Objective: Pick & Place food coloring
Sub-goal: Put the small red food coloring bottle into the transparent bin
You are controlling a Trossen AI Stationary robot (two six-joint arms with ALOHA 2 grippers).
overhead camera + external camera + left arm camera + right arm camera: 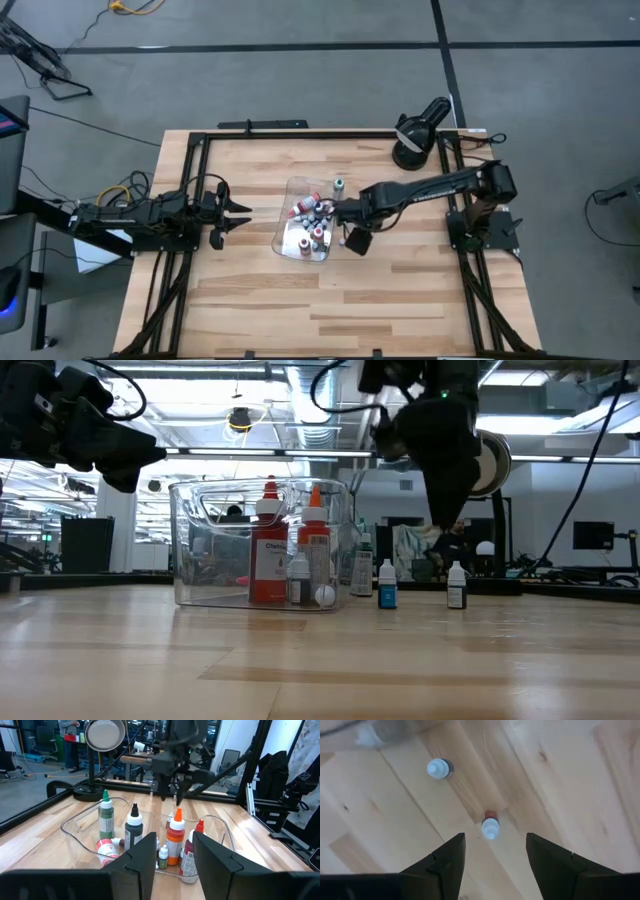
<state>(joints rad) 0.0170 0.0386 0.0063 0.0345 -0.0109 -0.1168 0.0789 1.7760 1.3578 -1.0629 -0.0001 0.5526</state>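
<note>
Several food coloring bottles (312, 222) stand or lie in a clear plastic tray (290, 245) at mid-table; the orange-capped one (175, 837) is among the tallest. Small bottles stand on the wood just outside the tray's right side: a teal one (387, 584) and a dark one (456, 584), both white-capped. My right gripper (495, 856) hangs open above them, pointing down, the dark one below its gap, untouched. My left gripper (172, 855) waits open and level, left of the tray.
A taller green-capped bottle (339, 185) stands inside the tray at its far side. A black round lamp-like device (415, 140) sits at the far right corner. Bare wood lies toward the near edge (330, 310).
</note>
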